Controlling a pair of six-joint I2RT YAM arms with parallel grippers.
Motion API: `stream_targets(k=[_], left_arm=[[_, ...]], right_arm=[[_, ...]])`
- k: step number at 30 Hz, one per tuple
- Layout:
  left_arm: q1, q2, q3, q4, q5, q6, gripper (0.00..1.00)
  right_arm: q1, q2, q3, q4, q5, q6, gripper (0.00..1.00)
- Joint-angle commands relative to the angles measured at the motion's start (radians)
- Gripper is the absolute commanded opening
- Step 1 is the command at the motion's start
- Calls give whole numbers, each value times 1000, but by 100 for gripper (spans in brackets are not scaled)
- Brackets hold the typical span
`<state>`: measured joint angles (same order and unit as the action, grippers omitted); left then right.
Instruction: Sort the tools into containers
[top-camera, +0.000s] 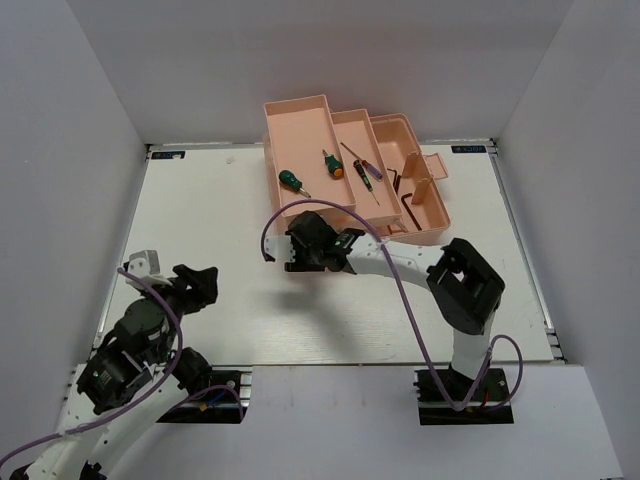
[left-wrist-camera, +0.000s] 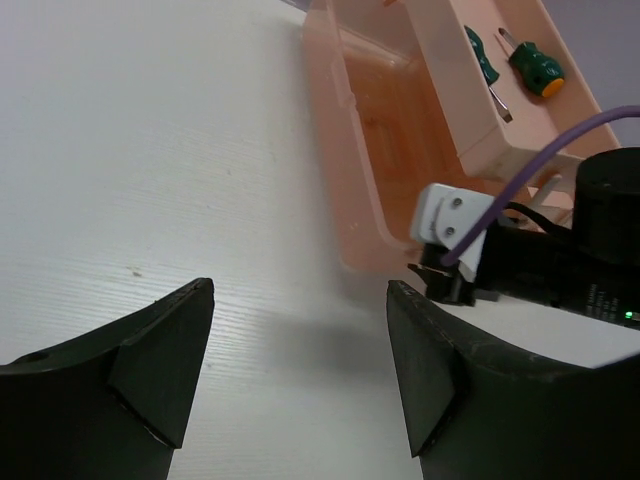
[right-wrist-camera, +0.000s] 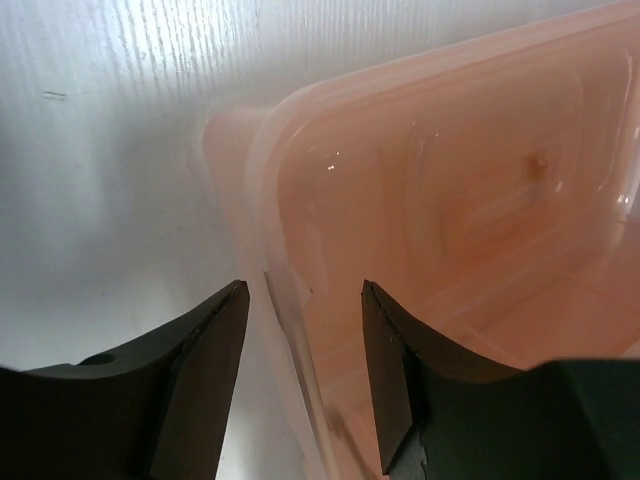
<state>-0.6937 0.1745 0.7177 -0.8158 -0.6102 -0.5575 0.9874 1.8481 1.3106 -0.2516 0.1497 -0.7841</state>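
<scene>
The overhead view shows you screwdrivers (top-camera: 293, 181) and hex keys (top-camera: 404, 200) lying in the toolbox (top-camera: 300, 135) trays, at the far side of the worktop (top-camera: 200, 220). The right wrist view shows the right gripper (right-wrist-camera: 305, 290), fingers half-spread astride the toolbox wall. The left gripper (left-wrist-camera: 300, 290) fingers gape wide.

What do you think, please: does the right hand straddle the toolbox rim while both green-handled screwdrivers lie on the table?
Only the screwdrivers' place is wrong: the top external view shows the green-handled screwdrivers lying in the toolbox trays, not on the table. The right hand does straddle the toolbox rim.
</scene>
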Motion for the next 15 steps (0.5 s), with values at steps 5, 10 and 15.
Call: stream_targets(k=[5,10,15], left_arm=[[2,57,-254,168,210,-335,76],[2,196,-362,300,201,-465,48],[2,321,-371,432,150,-501,33]], right_arm=[[5,31,33,8,33,-23,27],[5,-51,58,-70,-50,5,0],[0,-128,102,-141,-128,61,0]])
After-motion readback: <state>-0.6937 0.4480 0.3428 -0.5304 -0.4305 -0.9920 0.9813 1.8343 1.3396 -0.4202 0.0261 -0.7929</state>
